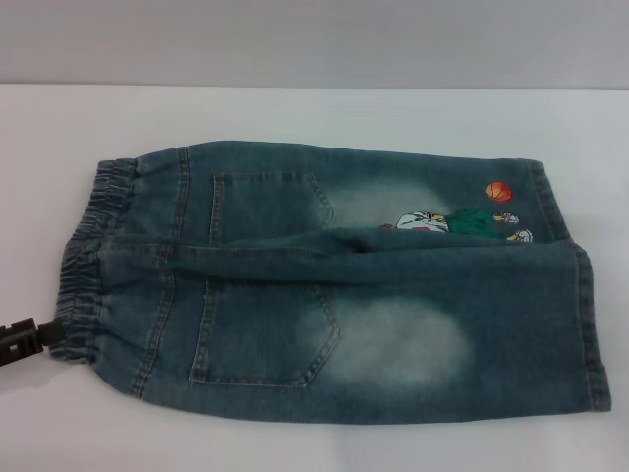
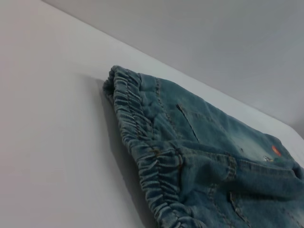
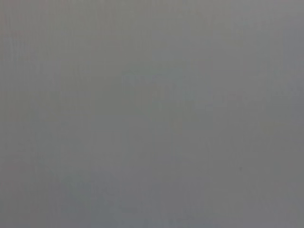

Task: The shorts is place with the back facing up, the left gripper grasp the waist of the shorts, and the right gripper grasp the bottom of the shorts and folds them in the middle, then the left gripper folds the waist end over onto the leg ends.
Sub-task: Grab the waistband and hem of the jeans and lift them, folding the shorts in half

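Note:
The shorts lie flat on the white table with both back pockets up. The gathered elastic waist is at the left, and the two leg hems are at the right. The cartoon print with an orange ball is on the far leg. My left gripper reaches in from the left edge, and its black tip meets the near corner of the waistband. The left wrist view shows the waistband close up, with denim behind it. The right gripper is out of view, and its wrist view shows only plain grey.
The white table extends around the shorts on all sides. A grey wall stands behind the table's far edge.

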Robot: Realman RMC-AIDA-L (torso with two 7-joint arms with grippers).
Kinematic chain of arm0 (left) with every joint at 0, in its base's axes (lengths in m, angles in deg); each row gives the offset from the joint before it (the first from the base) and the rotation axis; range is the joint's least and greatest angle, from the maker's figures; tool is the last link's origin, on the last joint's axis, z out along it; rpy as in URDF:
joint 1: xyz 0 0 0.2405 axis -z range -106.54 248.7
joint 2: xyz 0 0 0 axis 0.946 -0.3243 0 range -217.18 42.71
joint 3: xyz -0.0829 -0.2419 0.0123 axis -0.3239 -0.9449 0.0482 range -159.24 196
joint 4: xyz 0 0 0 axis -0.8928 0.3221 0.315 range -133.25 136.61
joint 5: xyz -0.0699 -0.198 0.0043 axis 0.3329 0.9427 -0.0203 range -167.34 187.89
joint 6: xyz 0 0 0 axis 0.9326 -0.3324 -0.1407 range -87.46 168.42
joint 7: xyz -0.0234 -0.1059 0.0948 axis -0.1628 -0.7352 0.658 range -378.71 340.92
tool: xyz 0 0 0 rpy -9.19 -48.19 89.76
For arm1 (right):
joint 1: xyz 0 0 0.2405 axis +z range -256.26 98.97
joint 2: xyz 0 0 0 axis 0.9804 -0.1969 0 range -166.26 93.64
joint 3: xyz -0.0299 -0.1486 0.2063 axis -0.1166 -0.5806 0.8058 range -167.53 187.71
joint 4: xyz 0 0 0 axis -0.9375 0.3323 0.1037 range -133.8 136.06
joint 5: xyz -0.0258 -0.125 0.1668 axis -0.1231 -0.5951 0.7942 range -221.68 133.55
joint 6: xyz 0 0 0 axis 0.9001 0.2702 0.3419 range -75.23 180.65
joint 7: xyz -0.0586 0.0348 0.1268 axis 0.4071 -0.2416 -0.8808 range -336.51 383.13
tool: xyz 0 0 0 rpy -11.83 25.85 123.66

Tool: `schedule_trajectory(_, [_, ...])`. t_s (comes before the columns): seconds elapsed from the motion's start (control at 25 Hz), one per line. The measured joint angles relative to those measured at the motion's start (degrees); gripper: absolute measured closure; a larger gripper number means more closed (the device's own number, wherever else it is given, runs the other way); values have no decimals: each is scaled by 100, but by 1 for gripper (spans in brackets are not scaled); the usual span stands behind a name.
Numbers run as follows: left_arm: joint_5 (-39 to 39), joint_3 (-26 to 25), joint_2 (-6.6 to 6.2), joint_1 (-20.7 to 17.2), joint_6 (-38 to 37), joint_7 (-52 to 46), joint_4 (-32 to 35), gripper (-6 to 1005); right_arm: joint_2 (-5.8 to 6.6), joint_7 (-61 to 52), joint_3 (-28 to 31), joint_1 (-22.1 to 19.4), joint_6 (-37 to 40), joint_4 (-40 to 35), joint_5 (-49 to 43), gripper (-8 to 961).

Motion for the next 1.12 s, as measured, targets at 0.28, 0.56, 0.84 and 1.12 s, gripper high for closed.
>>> schedule_trajectory(0.28, [-47,7,25,6,14,-1,-6,268,6,0,0,-6,0,-19,0,217])
schedule_trajectory(0.56, [-236,-34,81,8,79,-1,-9,269,7,0,0,-19,0,-24,0,217])
schedule_trajectory(0.84, [-248,-34,101,16,130,0,-9,269,7,0,0,-40,0,-24,0,217])
schedule_trajectory(1.12, [-296,-27,130,94,158,-1,-4,269,7,0,0,-48,0,-23,0,217])
